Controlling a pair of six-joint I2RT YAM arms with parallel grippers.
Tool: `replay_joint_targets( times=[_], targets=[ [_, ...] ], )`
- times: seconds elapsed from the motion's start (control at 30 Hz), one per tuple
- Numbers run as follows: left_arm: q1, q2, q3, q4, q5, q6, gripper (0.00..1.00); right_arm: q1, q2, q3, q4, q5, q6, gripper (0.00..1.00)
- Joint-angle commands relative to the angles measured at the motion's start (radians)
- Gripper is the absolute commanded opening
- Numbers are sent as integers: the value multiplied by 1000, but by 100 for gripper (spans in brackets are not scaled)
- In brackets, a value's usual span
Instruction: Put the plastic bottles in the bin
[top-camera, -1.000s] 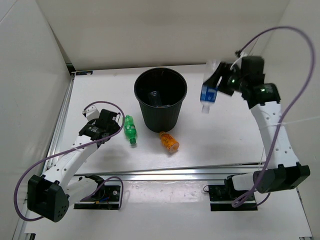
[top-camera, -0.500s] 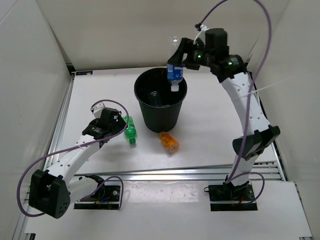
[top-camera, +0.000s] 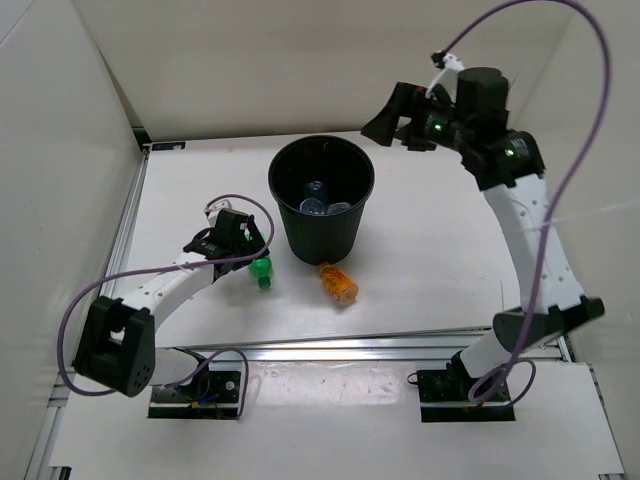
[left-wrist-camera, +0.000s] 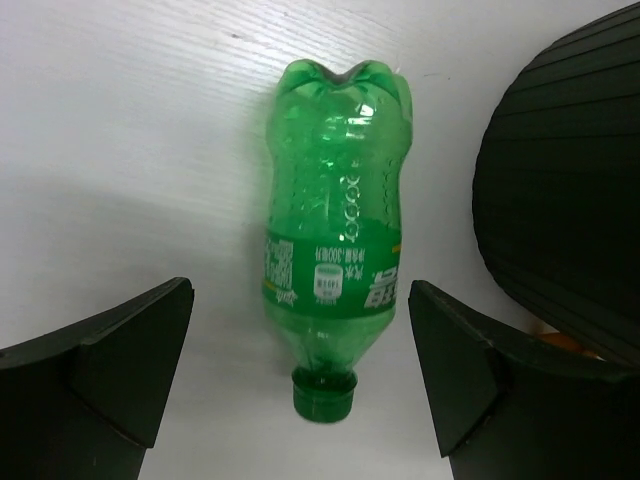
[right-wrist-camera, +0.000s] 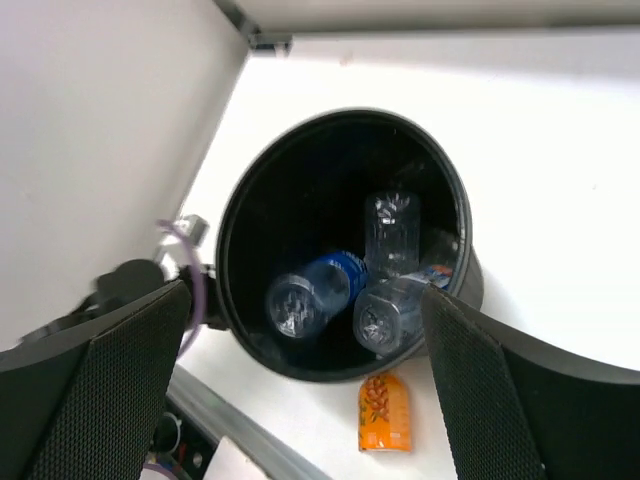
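The black bin (top-camera: 322, 236) stands mid-table. Inside it lie three clear bottles: one with a blue label (right-wrist-camera: 318, 290), a plain one (right-wrist-camera: 392, 228) and one with a pinkish label (right-wrist-camera: 395, 312). My right gripper (top-camera: 388, 122) hangs open and empty above the bin's far right rim (right-wrist-camera: 240, 200). The green bottle (top-camera: 262, 270) lies on the table left of the bin, cap toward the near edge. My left gripper (top-camera: 250, 250) is open over it, a finger (left-wrist-camera: 120, 360) on either side of the green bottle (left-wrist-camera: 338, 200), not touching. The short orange bottle (top-camera: 338, 283) lies in front of the bin.
White walls close in the table at the left, back and right. A metal rail (top-camera: 350, 345) runs along the near edge. The bin wall (left-wrist-camera: 560, 200) stands close to the right of my left gripper.
My right gripper carried the blue-label bottle over the bin, opened and dropped it in, then drew back to the right. My left gripper moved right onto the green bottle.
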Motion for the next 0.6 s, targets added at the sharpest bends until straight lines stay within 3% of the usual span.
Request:
replay_joint_targets(
  times=[0.0, 0.2, 0.27, 0.3, 0.33, 0.37, 0.57],
  targets=[
    [3, 53, 44, 78, 41, 60, 100, -22, -97, -62, 33, -23, -24, 99],
    [-6, 171, 53, 139, 41, 102, 100, -53, -195, -176, 23, -24, -43, 99],
    [-6, 194, 63, 139, 41, 102, 94, -53, -224, -202, 14, -11, -44, 99],
    [-6, 194, 63, 139, 41, 102, 83, -53, -237, -212, 14, -11, -53, 99],
    [-6, 194, 73, 139, 23, 102, 57, -53, -238, -232, 14, -1, -53, 99],
    [-6, 170, 85, 139, 3, 102, 50, -53, -250, -232, 14, 16, -53, 99],
    [-6, 40, 231, 128, -144, 157, 53, -53, -270, -266, -6, 79, -71, 99]
  ],
)
